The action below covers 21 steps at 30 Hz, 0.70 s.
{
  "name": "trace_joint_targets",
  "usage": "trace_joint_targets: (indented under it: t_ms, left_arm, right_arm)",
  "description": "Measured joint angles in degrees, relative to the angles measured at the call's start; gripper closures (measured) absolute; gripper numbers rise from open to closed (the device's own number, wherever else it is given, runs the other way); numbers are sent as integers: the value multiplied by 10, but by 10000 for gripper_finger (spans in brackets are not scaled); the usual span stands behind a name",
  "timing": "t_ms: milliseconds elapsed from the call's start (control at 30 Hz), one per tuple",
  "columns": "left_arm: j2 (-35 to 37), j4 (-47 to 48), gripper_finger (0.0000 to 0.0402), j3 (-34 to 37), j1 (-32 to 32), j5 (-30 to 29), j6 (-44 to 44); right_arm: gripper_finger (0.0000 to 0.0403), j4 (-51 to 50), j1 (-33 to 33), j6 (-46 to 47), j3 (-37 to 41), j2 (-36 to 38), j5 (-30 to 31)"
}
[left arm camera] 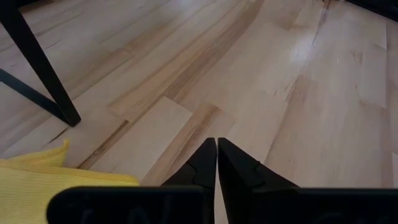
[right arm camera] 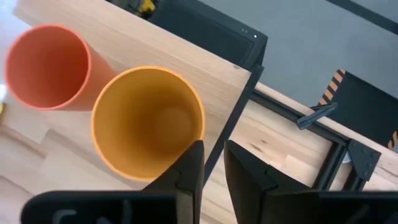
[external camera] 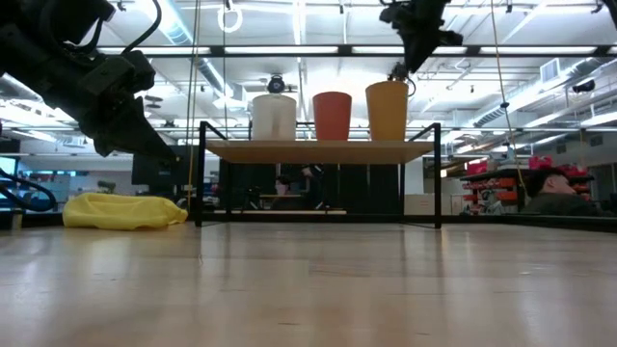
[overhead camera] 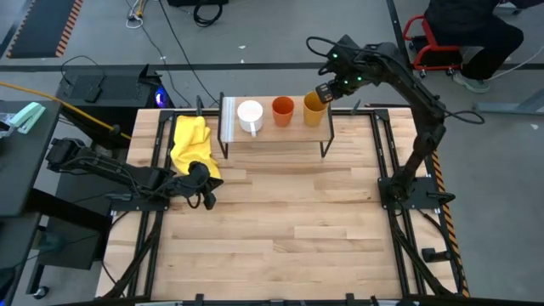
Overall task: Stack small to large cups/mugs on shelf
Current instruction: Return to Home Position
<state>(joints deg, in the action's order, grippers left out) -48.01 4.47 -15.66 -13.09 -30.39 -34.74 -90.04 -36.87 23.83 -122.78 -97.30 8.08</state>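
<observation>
Left gripper (left arm camera: 216, 144), fingers (left arm camera: 202, 167) pressed together, sits low over the table (overhead camera: 297, 242) near its left edge, just beside the near end of a yellow cloth (overhead camera: 189, 143). The shelf (overhead camera: 272, 138) stands along the far edge, with a wide span of tabletop between it and the near edge. Upright in a row on its plank are a white mug (overhead camera: 250, 115) with its handle facing near, an orange-red cup (overhead camera: 282, 110) and a taller yellow-orange cup (overhead camera: 314, 110) close to the plank's right end. Right gripper (right arm camera: 213, 152) hovers at that cup's far-right rim, fingers slightly parted on nothing and seemingly just clear of the rim.
</observation>
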Motion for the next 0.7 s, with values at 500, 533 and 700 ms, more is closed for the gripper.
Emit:
trace_joint_targets:
  t_ms: [500,533,700]
  left_arm:
    - [0,0,380,0,0,0,6]
    - [0,0,379,0,0,0,5]
    - [0,-3,379,0,0,0,5]
  right_arm:
    - [331,0,134,-40,0,106,119]
    - [331,0,148,-40,0,113,127]
    - [331,0,224,-25,0,138,184]
